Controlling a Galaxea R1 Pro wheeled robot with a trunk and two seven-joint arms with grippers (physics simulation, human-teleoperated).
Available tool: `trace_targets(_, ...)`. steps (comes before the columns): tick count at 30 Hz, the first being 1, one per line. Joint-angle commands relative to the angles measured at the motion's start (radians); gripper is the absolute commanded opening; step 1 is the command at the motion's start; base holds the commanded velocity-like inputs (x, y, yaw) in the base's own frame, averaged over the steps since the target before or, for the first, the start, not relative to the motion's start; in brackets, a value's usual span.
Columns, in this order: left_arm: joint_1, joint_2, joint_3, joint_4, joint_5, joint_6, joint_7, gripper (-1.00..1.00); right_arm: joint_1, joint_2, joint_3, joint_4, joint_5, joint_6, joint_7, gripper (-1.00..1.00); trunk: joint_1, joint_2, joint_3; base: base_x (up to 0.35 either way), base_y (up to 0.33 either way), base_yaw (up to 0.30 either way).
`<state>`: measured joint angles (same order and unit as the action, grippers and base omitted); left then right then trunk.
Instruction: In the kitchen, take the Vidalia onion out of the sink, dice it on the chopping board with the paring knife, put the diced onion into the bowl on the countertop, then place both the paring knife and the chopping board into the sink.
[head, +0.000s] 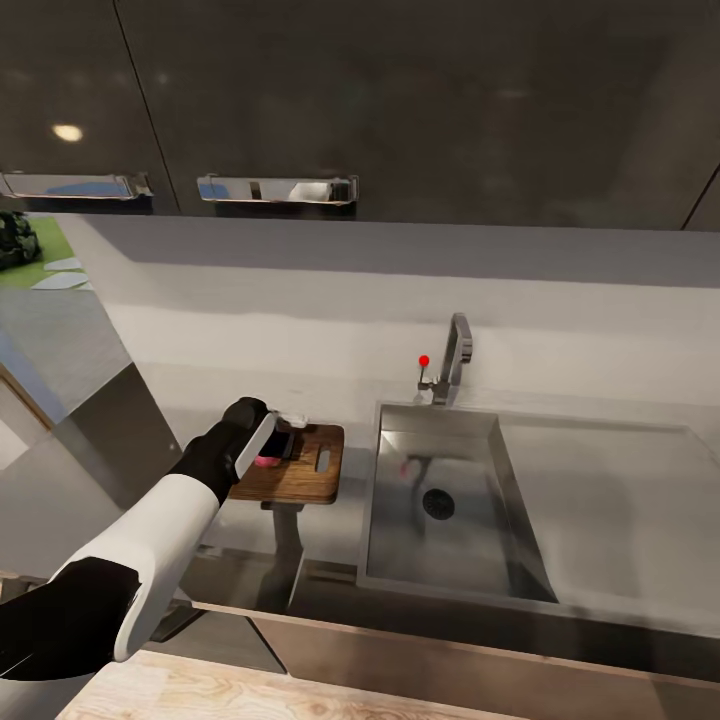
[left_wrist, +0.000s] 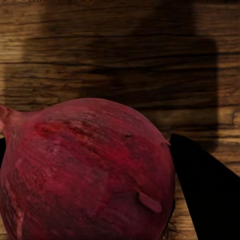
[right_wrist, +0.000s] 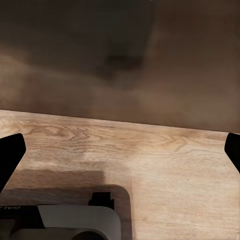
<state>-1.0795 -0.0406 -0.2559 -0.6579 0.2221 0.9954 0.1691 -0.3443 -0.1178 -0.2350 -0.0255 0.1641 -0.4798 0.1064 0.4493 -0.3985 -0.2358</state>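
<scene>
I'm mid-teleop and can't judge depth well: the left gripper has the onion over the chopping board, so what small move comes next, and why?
Probably lower a touch and open the left gripper. The Vidalia onion sits between its fingers right over the chopping board, wood grain close behind it, and the sink is already emptied. Whether the onion touches the board yet, I cannot tell.

The left arm (head: 150, 560) is a smooth white shell between glossy black sections, with a white strip along its black wrist. The left pincer (left_wrist: 100, 200) shows one matte black finger (left_wrist: 210, 195). The right pincer (right_wrist: 120, 155) shows black fingertips (right_wrist: 9, 152), and below them a grey-white housing, perhaps the robot's base, bears faint lettering too blurred to read.
</scene>
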Motion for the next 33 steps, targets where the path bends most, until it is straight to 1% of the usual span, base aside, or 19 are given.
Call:
trace_targets(1,0.0,0.001,-0.003,0.019,0.008,0.003,0.009,-1.0,-0.001,0.0,-0.009,0.001,0.008,-0.003,0.004,1.0,0.001,-0.002,-0.002,0.0,0.0,0.0)
trace_targets(4,0.0,0.001,-0.003,0.013,0.008,0.003,0.009,-1.0,-0.001,0.0,-0.009,0.001,0.008,-0.003,0.004,1.0,0.001,-0.002,-0.002,0.0,0.0,0.0)
trace_targets(5,0.0,0.001,-0.003,0.012,0.008,0.003,0.009,1.0,-0.001,0.0,-0.009,0.001,0.008,-0.003,0.004,1.0,0.001,-0.002,-0.002,0.0,0.0,0.0)
trace_targets(22,0.0,0.001,0.0,0.005,0.006,0.004,0.009,1.0,-0.001,0.001,-0.009,0.001,0.008,-0.003,0.004,1.0,0.001,-0.002,-0.002,0.0,0.0,0.0)
trace_targets(24,0.0,0.004,0.001,-0.018,0.005,0.005,0.01,1.0,-0.001,0.001,-0.009,0.001,0.008,-0.003,0.004,1.0,0.001,-0.002,-0.002,0.0,0.0,0.0)
trace_targets(27,0.0,0.024,0.001,-0.12,0.001,0.01,0.01,1.0,-0.001,0.001,-0.009,0.001,0.008,-0.003,0.004,1.0,0.001,-0.002,-0.002,0.0,0.0,0.0)
trace_targets(29,0.0,0.031,0.001,-0.151,0.001,0.012,0.011,1.0,-0.001,0.001,-0.009,0.001,0.008,-0.003,0.004,1.0,0.001,-0.002,-0.002,0.0,0.0,0.0)
trace_targets(33,0.0,0.048,0.001,-0.171,-0.001,0.012,0.012,1.0,-0.001,0.001,-0.009,0.001,0.008,-0.003,0.004,1.0,0.001,-0.002,-0.002,0.0,0.0,0.0)
